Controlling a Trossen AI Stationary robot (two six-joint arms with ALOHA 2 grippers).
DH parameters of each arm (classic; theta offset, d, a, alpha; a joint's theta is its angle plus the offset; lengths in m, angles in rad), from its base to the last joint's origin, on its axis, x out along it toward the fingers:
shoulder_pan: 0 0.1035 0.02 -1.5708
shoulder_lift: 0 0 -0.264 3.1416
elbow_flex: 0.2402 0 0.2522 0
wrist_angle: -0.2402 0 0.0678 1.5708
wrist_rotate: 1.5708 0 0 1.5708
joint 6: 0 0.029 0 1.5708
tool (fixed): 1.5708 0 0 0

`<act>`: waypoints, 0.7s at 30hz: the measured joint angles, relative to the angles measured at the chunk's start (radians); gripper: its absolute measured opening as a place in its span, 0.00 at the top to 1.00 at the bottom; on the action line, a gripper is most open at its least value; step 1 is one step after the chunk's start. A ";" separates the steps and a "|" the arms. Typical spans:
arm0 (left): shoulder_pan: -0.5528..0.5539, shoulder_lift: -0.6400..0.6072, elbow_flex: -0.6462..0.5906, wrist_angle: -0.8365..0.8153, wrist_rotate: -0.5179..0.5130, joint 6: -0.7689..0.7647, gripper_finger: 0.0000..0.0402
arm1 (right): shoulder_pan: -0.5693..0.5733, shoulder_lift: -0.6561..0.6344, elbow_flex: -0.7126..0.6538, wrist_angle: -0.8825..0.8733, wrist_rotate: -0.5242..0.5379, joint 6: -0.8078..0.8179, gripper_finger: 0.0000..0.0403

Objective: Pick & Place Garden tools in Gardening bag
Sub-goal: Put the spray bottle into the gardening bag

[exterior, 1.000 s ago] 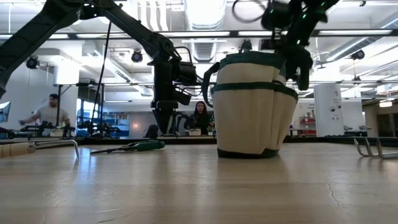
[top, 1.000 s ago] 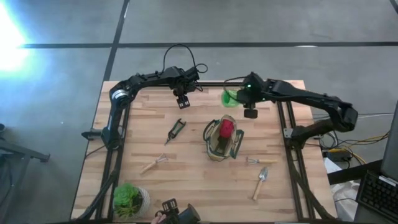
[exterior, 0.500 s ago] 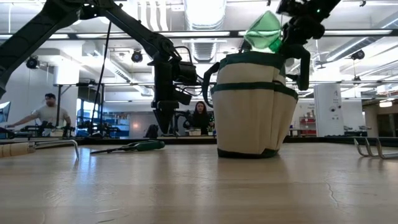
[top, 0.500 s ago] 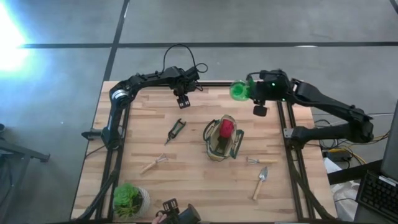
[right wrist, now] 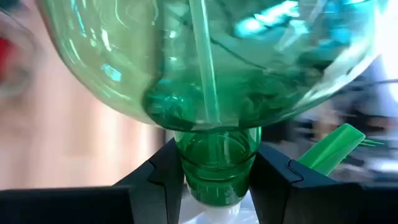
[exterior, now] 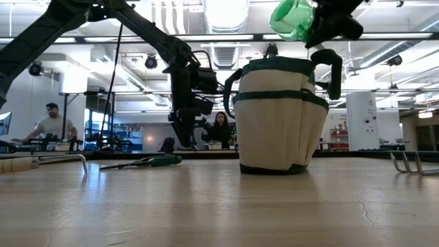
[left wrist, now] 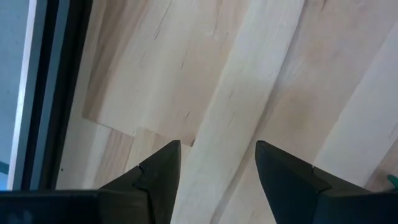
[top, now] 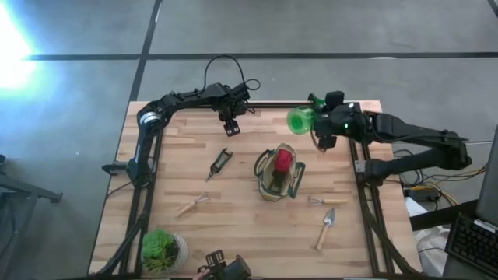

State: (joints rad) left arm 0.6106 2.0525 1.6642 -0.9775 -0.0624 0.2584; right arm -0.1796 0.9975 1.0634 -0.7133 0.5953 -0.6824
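The right gripper holds the green spray bottle by its neck, lifted in the upper right of the frame above the gardening bag. The left gripper hangs half open over the pale wooden table. Behind is a bright workshop with seated people.

gardening bag mid-table | pruners left of it | trowel right-front

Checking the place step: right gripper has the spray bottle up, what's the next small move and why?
Probably carry the green spray bottle over the gardening bag's open top. The right gripper clamps its neck, and it hangs high, off to the bag's far-right side.
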 joint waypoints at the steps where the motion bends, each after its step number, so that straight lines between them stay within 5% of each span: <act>1: 0.000 0.000 0.000 0.000 0.000 0.000 0.48 | 0.038 0.002 0.000 0.005 0.078 -0.017 0.68; 12: 0.000 0.000 0.000 0.001 0.000 -0.009 0.48 | 0.358 0.129 -0.004 0.041 0.681 -0.227 0.68; 17: 0.000 0.000 0.000 0.009 -0.001 -0.009 0.48 | 0.394 0.204 -0.004 0.040 0.834 -0.311 0.68; 21: 0.000 0.000 0.000 0.028 -0.001 -0.009 0.48 | 0.406 0.259 -0.005 0.039 0.838 -0.324 0.68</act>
State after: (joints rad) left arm 0.6106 2.0525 1.6638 -0.9499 -0.0635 0.2497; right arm 0.2268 1.2565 1.0588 -0.6739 1.4330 -1.0061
